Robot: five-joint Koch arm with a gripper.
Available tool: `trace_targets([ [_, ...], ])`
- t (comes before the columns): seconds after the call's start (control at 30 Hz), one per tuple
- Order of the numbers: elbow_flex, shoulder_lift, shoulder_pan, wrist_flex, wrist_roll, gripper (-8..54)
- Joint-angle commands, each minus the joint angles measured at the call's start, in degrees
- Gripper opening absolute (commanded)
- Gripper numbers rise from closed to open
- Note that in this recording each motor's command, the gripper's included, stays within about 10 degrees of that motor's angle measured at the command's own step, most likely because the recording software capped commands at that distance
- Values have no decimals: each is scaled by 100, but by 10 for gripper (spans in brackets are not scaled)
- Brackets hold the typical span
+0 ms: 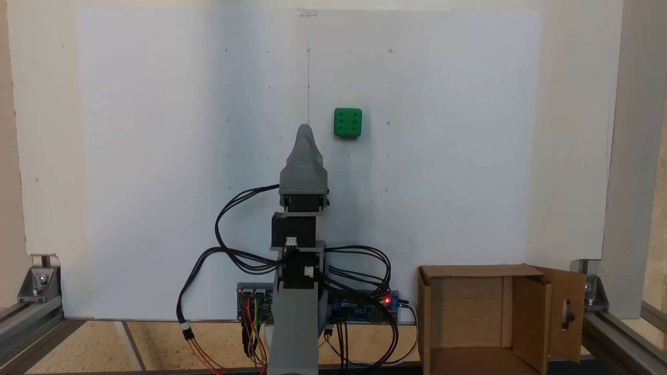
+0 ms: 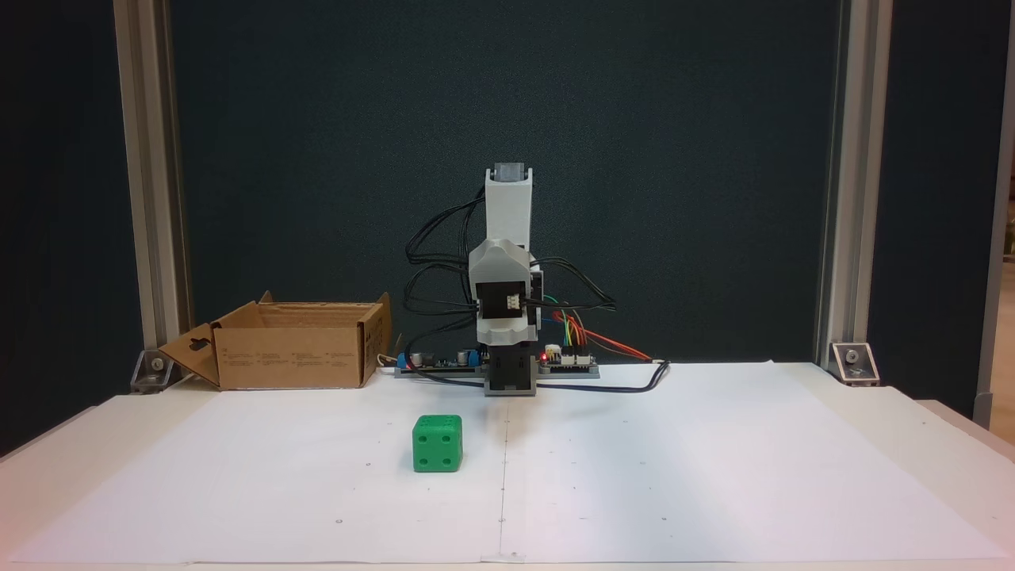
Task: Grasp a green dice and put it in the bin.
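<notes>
from where I'm standing the small bright green dice (image 1: 347, 123) sits on the white paper sheet (image 1: 156, 156) just ahead and right of the grey gripper (image 1: 305, 127) tip in the top-down fixed view, brown cardboard bin (image 1: 484, 317) by the base, the jaws are part open

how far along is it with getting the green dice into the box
Nothing looks done yet. The green dice sits alone on the white paper, apart from the end effector, which holds nothing; its jaws are part open. The bin has no dice visible inside. Reaching, grasping, carrying and dropping all remain.
</notes>
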Motion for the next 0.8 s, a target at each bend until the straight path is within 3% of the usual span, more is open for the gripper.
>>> trace_targets([
  [0.0, 396, 642, -9, 158, -439, 432],
  [0.77, 387, 633, -18, 272, -439, 432],
])
